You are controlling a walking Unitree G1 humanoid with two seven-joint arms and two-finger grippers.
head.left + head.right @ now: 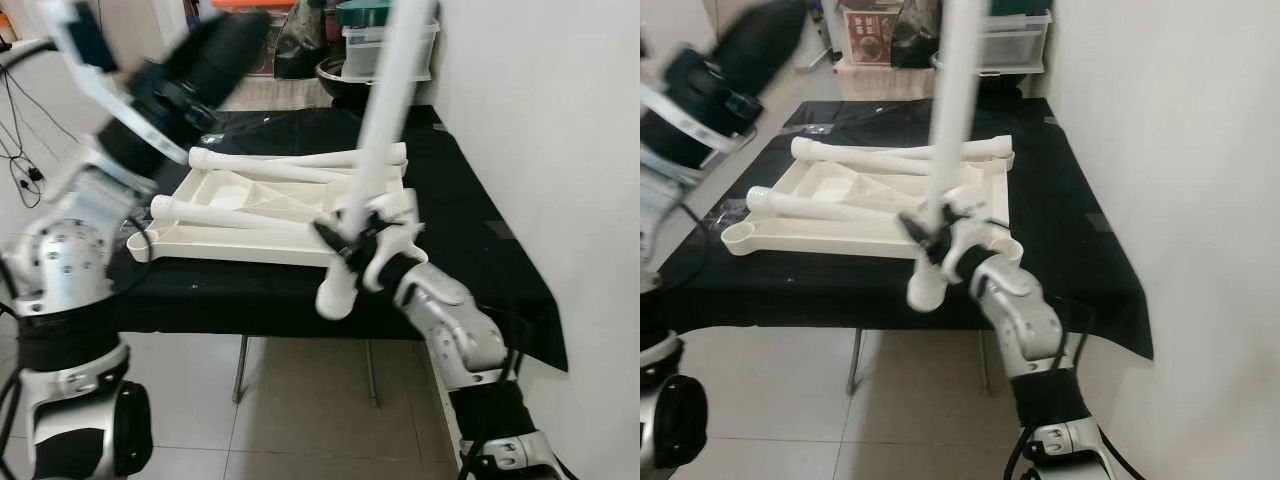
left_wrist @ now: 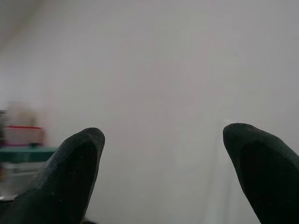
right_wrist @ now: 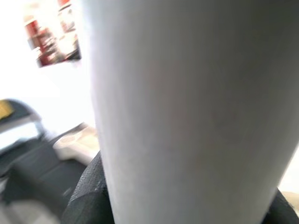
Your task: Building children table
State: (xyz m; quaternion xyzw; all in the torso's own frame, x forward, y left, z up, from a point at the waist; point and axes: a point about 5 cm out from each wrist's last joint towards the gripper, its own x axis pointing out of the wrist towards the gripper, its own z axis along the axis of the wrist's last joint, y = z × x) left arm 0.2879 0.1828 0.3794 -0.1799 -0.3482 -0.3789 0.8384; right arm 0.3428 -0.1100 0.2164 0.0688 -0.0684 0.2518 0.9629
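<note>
- Left eye view: the right gripper [image 1: 352, 248] has its fingers clamped on a white leg [image 1: 385, 120], which stands nearly upright at the front edge of the surface [image 1: 250, 290], its lower end hanging past that edge. Behind it the white tabletop [image 1: 250, 205] lies upside down on the black cloth, with three more legs [image 1: 300, 160] lying across it. The left gripper [image 1: 225, 45] is raised above the tabletop, blurred.
- Right eye view: a white wall [image 1: 1180, 150] runs just beside the surface; bins [image 1: 1015, 40] stand beyond its far end.
- Left wrist view: the left fingers [image 2: 70, 177] are spread wide, holding nothing, facing the wall.
- Right wrist view: the leg sits close up between black fingers [image 3: 88, 191].
</note>
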